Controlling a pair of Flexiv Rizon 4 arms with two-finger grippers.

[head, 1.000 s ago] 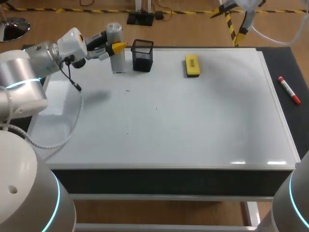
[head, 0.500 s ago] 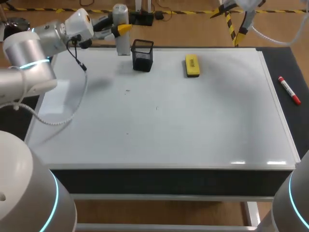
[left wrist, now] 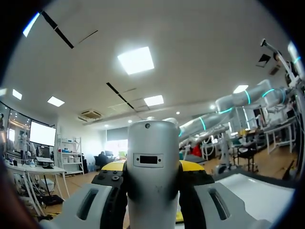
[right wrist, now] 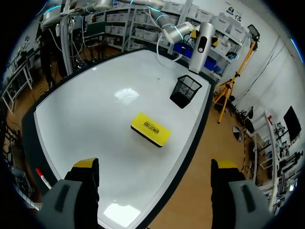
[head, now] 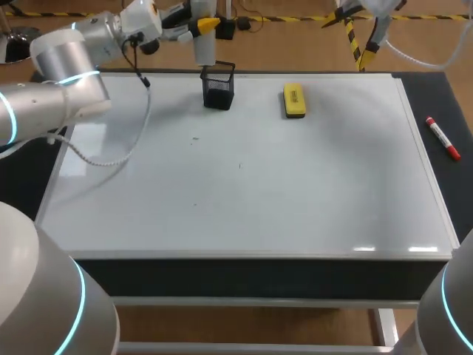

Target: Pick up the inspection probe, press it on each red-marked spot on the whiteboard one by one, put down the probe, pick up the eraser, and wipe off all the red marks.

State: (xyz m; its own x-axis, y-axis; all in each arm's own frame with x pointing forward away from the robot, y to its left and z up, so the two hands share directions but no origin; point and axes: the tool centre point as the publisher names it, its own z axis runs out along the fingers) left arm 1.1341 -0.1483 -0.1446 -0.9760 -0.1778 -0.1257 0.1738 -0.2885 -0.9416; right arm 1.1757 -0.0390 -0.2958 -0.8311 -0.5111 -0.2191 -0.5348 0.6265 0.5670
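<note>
The left gripper is grasping the silver cylindrical inspection probe, its yellow-tipped fingers clenching the roughly upright body from both sides. In the left wrist view the probe is filling the gap between the fingers. A black wire-mesh pen cup is standing on the white whiteboard just under the probe's lower end. The right gripper is hanging released, fingers spread wide. A yellow rectangular eraser is lying on the board ahead of it, with the cup farther ahead. A red marker pen is lying off the board, beside that gripper.
</note>
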